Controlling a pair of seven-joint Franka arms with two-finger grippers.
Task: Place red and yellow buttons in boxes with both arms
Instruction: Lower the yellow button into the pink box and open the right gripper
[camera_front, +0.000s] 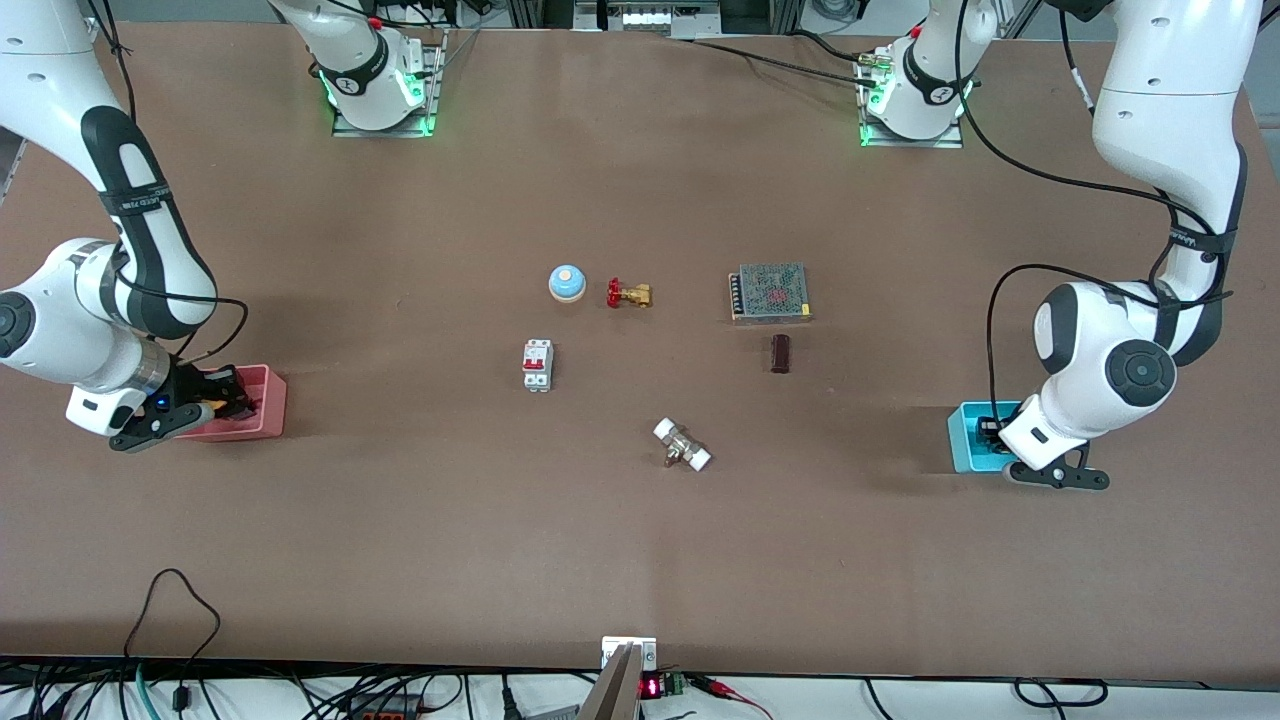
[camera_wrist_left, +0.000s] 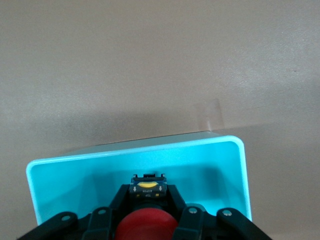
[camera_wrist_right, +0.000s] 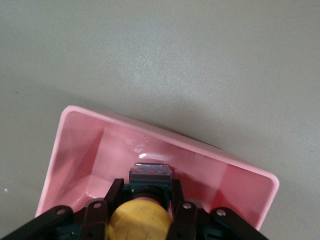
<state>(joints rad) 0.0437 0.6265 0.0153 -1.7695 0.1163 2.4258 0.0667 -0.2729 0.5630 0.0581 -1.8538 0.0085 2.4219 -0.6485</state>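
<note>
- Brown tabletop (camera_front: 400, 520) fills our front view, with both bins near its ends.
- At nine o'clock of that view, our right gripper (camera_wrist_right: 142, 207) is clamped on the yellow button (camera_wrist_right: 137, 220), over the pink box (camera_front: 265, 405).
- At three o'clock, our left gripper (camera_wrist_left: 147, 210) is clamped on the red button (camera_wrist_left: 146, 227), over the cyan box (camera_front: 965, 440).

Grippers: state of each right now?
Left gripper: shut on the red button, over the cyan box.
Right gripper: shut on the yellow button, over the pink box.
</note>
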